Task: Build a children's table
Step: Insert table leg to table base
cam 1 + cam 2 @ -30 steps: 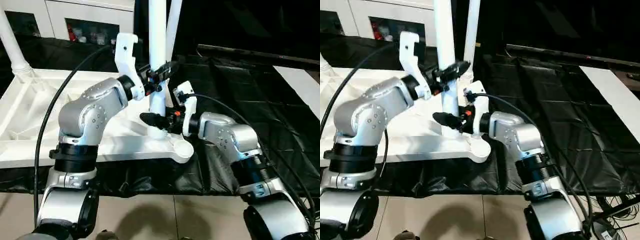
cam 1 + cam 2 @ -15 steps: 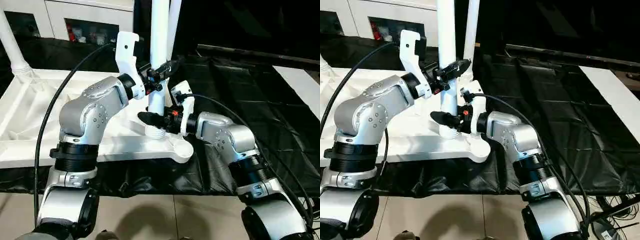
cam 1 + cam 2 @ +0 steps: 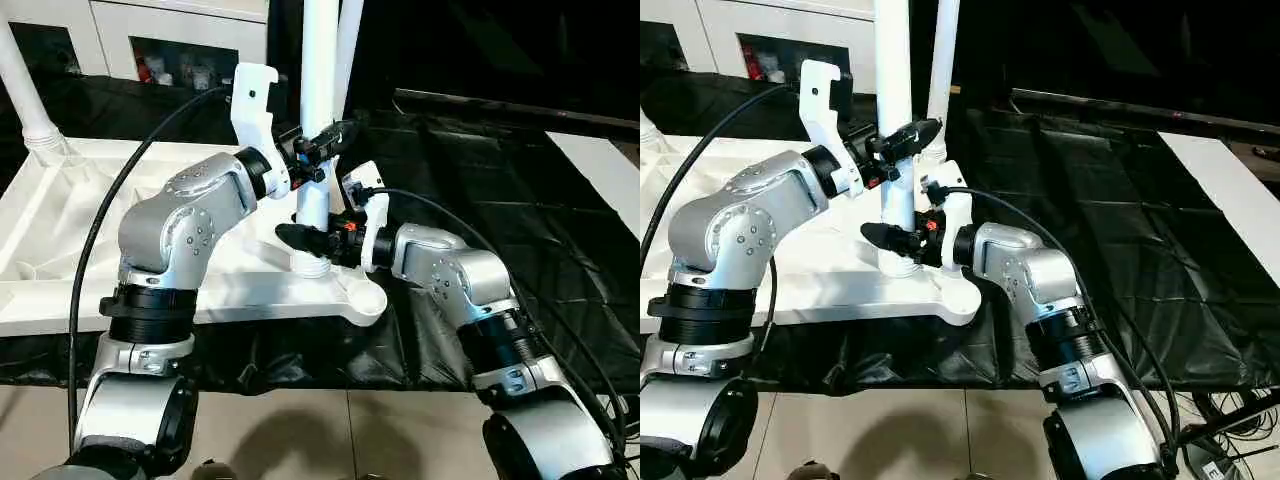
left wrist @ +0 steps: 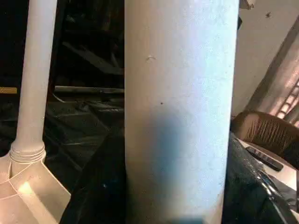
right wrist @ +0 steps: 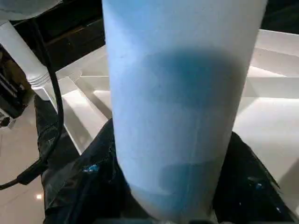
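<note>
- The left gripper (image 3: 322,140) clamps the upright white leg (image 3: 318,60) partway up its tube.
- The right gripper (image 3: 305,240) pinches the same leg lower down, just above its flared end.
- That end sits at a near corner socket of the upside-down white table top (image 3: 60,230).
- Two more legs (image 3: 28,90) stand in other corners.
- The top lies on the black-covered work table (image 3: 500,190).

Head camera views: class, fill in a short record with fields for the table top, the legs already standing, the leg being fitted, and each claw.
Top: white table top, ribbed underside up, on black cover
Standing legs: far-left leg; far-right leg
Leg being fitted: near leg, upright at the near right corner socket
Left claw: grips near leg higher up
Right claw: grips it near the base
</note>
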`<state>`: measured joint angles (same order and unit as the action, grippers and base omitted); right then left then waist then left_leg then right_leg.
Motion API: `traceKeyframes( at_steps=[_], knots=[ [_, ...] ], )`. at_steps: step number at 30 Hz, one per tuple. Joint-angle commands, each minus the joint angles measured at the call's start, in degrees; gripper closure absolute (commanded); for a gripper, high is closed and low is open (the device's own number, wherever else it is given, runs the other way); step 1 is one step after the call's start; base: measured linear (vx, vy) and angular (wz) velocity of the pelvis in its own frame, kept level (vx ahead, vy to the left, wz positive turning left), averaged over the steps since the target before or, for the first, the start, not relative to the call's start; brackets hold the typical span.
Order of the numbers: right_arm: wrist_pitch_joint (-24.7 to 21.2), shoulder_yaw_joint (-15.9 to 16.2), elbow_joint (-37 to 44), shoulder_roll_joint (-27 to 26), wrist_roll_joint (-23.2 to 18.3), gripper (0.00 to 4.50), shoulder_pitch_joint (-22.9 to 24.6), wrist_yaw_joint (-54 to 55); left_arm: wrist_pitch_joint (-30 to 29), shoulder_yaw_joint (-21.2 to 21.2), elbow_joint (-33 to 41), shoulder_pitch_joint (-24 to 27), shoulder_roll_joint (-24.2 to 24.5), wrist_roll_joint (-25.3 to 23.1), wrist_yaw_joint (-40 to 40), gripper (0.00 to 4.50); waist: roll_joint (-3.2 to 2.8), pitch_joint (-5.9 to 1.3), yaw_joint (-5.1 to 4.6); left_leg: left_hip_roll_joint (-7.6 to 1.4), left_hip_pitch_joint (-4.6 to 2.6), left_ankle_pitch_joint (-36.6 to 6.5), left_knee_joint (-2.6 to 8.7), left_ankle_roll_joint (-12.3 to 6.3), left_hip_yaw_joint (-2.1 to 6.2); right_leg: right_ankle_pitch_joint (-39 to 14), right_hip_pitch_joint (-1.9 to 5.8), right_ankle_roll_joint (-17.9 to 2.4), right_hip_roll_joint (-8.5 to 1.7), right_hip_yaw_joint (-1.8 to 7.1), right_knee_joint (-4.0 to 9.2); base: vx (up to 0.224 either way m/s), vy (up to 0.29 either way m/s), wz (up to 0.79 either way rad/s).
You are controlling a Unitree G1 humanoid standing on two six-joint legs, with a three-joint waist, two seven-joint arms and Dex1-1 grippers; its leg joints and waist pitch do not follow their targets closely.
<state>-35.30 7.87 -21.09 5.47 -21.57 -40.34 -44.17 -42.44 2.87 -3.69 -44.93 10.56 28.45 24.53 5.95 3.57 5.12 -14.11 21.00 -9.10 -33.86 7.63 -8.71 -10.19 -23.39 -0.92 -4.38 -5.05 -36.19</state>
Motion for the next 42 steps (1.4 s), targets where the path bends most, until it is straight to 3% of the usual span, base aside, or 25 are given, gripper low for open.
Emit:
traceKeyframes(
  at_steps=[1, 6, 8, 9, 10, 11, 12, 13, 16, 20, 23, 24, 30, 31, 34, 37, 40, 42],
  knots=[
    [0.7, -1.8, -1.0, 1.0, 0.0, 2.49, -0.3, 0.8, 0.3, -1.2, 1.0, -0.7, -0.5, 0.2, 0.3, 2.66, -1.02, -4.54, -0.06, 1.06, -0.37, -7.8, 3.48, 2.56, -1.43, -6.9, 3.65, -8.1, -2.47, 2.61, 3.62, 0.000, 0.000, 0.00],
    [0.7, -1.8, -1.0, 1.0, 0.0, 2.49, -0.3, 0.8, 0.3, -1.2, 1.0, -0.7, -0.5, 0.2, 0.3, 2.66, -1.02, -4.53, -0.06, 1.07, -0.36, -7.8, 3.48, 2.56, -1.42, -6.9, 3.65, -8.0, -2.46, 2.61, 3.62, 0.000, 0.000, 0.00],
    [1.4, -1.8, -0.7, 1.2, -0.4, 2.49, 0.0, -0.8, 0.0, -1.0, 1.0, -0.6, -0.4, 0.8, 1.4, 2.10, -1.04, -4.58, -0.06, 1.06, -0.35, -7.5, 3.45, 2.47, -1.42, -6.2, 3.68, -8.2, -2.45, 2.61, 3.53, 0.000, 0.000, 0.00],
    [-1.0, -1.4, 3.3, 4.4, -5.0, 2.49, 2.5, -10.2, -2.1, 0.3, -1.5, -0.3, 1.2, 5.5, 9.9, 1.96, -5.55, -4.67, 0.61, 1.23, -0.71, -8.3, 3.41, 3.41, -0.83, -5.1, 3.50, -8.8, -2.63, 2.58, 2.95, 0.000, 0.000, 0.00],
    [-2.8, -1.1, 6.3, 6.8, -8.3, 2.51, 4.4, -17.2, -3.6, 1.2, -3.4, 0.0, 2.4, 9.0, 16.3, 1.96, -3.42, -4.33, 0.51, 1.22, -0.86, -9.6, 3.41, 2.07, -1.32, -3.8, 3.47, -9.4, -2.19, 2.58, 3.93, 0.000, 0.000, 0.00],
    [-2.8, -1.1, 6.3, 6.8, -8.3, 2.51, 4.4, -17.2, -3.6, 1.2, -3.4, 0.0, 2.4, 9.0, 16.3, 1.96, -2.82, -4.50, 0.62, 1.65, -0.86, -10.0, 3.25, 1.23, -1.48, -3.6, 3.95, -10.1, -1.74, 2.50, 4.10, 0.000, 0.000, 0.00],
    [-4.1, -0.8, 8.2, 8.4, -10.4, 2.51, 5.7, -21.6, -4.6, 1.8, -4.6, 0.2, 3.2, 11.3, 20.4, 1.96, -2.71, -4.57, 0.89, 1.44, -0.76, -9.9, 3.28, 0.96, -1.37, -3.0, 4.10, -10.5, -2.03, 2.56, 3.66, 0.000, 0.000, 0.00],
    [-4.7, -0.6, 9.1, 9.1, -11.4, 2.53, 6.3, -23.6, -5.0, 2.0, -5.1, 0.4, 3.6, 12.3, 22.3, 1.96, -2.79, -4.61, 1.18, 1.48, -0.23, -8.6, 3.38, 0.04, -1.29, -3.0, 4.35, -11.3, -2.25, 2.53, 3.50, 0.000, 0.000, 0.00],
    [-4.7, -0.4, 9.2, 9.2, -11.3, 2.56, 6.4, -23.7, -5.1, 2.0, -5.0, 0.6, 3.6, 12.2, 22.2, 1.96, -2.89, -4.56, 1.06, 1.29, -0.20, -9.5, 3.38, 0.65, -1.26, -5.6, 4.19, -11.6, -2.55, 2.45, 3.67, 0.000, 0.000, 0.00],
    [-4.7, -0.3, 9.2, 9.3, -11.3, 2.56, 6.4, -23.9, -5.1, 1.7, -4.8, 0.8, 3.7, 12.1, 22.4, 1.96, -2.96, -4.34, 0.82, 1.20, -0.46, -11.9, 3.46, 1.35, -1.24, -12.7, 3.84, -9.8, -2.69, 2.44, 4.45, 0.000, 0.000, 0.00],
    [-4.9, -0.1, 9.2, 9.8, -11.6, 2.56, 6.4, -24.9, -6.2, 1.5, -5.4, 0.6, 4.6, 13.1, 24.4, 1.96, -3.02, -4.38, 0.83, 1.21, -0.49, -11.8, 3.49, 1.31, -1.20, -12.6, 3.70, -9.6, -2.54, 2.39, 4.40, 0.000, 0.000, 0.00],
    [-5.0, 0.1, 9.3, 10.2, -11.9, 2.56, 6.4, -25.7, -6.6, 1.2, -5.9, 0.4, 5.2, 13.6, 26.0, 1.69, -3.06, -4.41, 0.82, 1.19, -0.49, -11.6, 3.52, 1.28, -1.17, -12.1, 3.70, -9.7, -2.51, 2.38, 4.33, 0.000, 0.000, 0.00],
    [-6.1, 1.1, 9.3, 12.4, -12.3, 2.56, 5.9, -30.0, -7.1, 0.9, -6.9, 0.1, 6.3, 14.7, 30.2, 1.35, -3.05, -4.53, 1.17, 1.15, -0.54, -10.7, 3.47, 0.94, -1.22, -8.0, 3.79, -11.3, -2.49, 2.41, 3.93, 0.000, 0.000, 0.00],
    [-6.0, 1.1, 9.2, 12.5, -12.2, 2.56, 5.9, -30.1, -7.3, 1.0, -6.6, 0.2, 6.2, 14.9, 30.2, 1.74, -2.93, -4.54, 1.20, 1.11, -0.48, -10.6, 3.48, 0.96, -1.21, -8.0, 3.86, -11.4, -2.57, 2.43, 3.90, 0.000, 0.000, 0.00],
    [-5.7, 0.9, 8.9, 12.5, -12.0, 2.56, 5.7, -30.1, -6.8, 1.3, -6.0, 0.4, 5.7, 14.3, 28.1, 1.81, -2.84, -4.51, 1.24, 1.09, -0.49, -10.8, 3.48, 1.18, -1.22, -8.7, 3.88, -11.3, -2.64, 2.43, 3.92, 0.000, 0.000, 0.00],
    [-5.5, 0.8, 8.8, 12.4, -11.9, 2.56, 5.5, -29.8, -6.0, 2.2, -6.8, 0.1, 4.5, 13.6, 24.9, 2.21, -2.75, -4.44, 1.28, 1.14, -0.44, -11.2, 3.45, 1.19, -1.25, -10.8, 3.86, -10.4, -2.66, 2.44, 4.19, 0.000, 0.000, 0.00],
    [-5.4, 0.9, 9.0, 12.4, -11.9, 2.56, 5.5, -29.6, -5.9, 2.6, -7.0, 0.1, 3.7, 13.6, 23.3, 2.23, -2.58, -4.49, 1.33, 1.15, -0.34, -10.4, 3.40, 1.08, -1.29, -10.4, 3.87, -10.3, -2.65, 2.44, 4.15, 0.000, 0.000, 0.00],
    [-5.3, 1.0, 9.2, 12.3, -11.9, 2.56, 5.6, -29.4, -5.8, 3.0, -6.9, 0.1, 3.1, 13.7, 22.4, 2.49, -2.53, -4.52, 1.29, 1.19, -0.21, -9.8, 3.38, 0.92, -1.27, -9.8, 3.95, -10.2, -2.58, 2.43, 4.08, 0.000, 0.000, 0.00]
  ],
)
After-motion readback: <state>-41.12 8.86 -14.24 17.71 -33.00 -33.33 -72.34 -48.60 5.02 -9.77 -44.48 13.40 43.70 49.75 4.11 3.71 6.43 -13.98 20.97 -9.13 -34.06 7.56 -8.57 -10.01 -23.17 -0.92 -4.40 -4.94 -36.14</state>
